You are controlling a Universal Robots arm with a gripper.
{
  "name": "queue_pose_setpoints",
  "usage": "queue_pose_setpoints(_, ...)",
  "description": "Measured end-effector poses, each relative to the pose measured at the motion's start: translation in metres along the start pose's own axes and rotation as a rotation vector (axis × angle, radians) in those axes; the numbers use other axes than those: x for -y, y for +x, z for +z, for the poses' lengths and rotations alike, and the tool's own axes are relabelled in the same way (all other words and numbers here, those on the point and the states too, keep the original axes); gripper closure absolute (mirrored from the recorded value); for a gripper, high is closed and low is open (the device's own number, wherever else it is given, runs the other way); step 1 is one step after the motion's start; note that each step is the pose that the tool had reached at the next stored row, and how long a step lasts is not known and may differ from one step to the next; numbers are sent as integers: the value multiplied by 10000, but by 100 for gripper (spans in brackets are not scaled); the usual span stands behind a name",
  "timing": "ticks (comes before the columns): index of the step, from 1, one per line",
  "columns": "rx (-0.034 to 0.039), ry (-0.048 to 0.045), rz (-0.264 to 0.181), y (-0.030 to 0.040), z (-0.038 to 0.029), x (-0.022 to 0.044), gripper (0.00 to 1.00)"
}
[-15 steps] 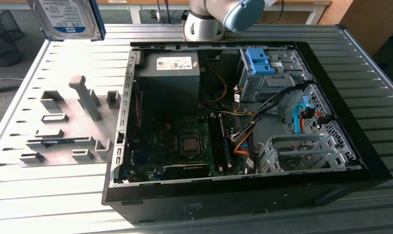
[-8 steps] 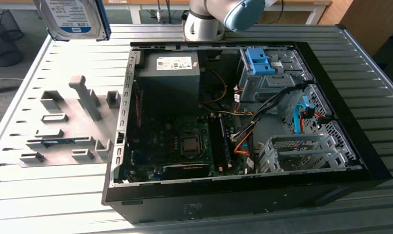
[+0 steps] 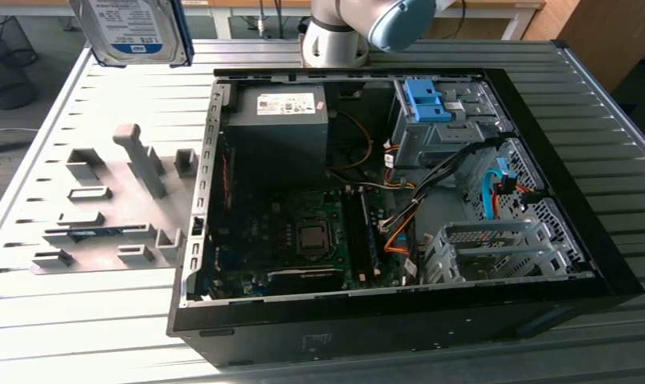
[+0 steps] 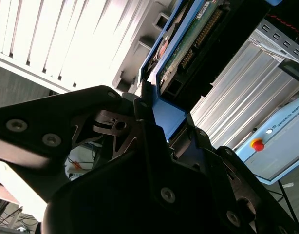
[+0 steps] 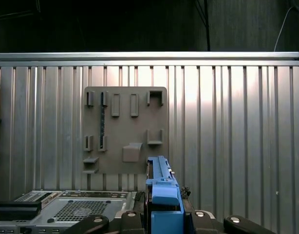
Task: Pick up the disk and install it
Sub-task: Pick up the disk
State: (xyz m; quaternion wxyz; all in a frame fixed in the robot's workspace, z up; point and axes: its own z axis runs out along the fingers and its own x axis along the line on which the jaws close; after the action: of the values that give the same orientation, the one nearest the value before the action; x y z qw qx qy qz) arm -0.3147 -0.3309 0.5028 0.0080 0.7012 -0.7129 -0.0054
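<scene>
The disk (image 3: 130,28), silver with a white-and-blue label and blue side rails, hangs in the air above the table's far corner on the exterior view's left, well clear of the open computer case (image 3: 578,200). In the second wrist view my gripper (image 4: 166,119) is shut on the disk (image 4: 188,44), its dark fingers (image 4: 140,109) clamping the blue rail, with the green circuit board showing. In the first wrist view the disk's blue rail (image 5: 161,187) stands edge-on between the gripper's (image 5: 161,217) jaws.
The case lies on its side with the motherboard (image 3: 301,232), a dark power supply (image 3: 280,120), a blue latch (image 3: 424,100) on the drive cage and a metal bay (image 3: 494,248) exposed. A grey fixture plate (image 3: 109,208) sits beside it on the slatted table (image 3: 88,320). The arm's base (image 3: 338,36) stands behind.
</scene>
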Motion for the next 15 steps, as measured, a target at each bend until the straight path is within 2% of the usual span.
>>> queue_pose_setpoints(15, 0, 0, 0, -3, -4, 207, 64)
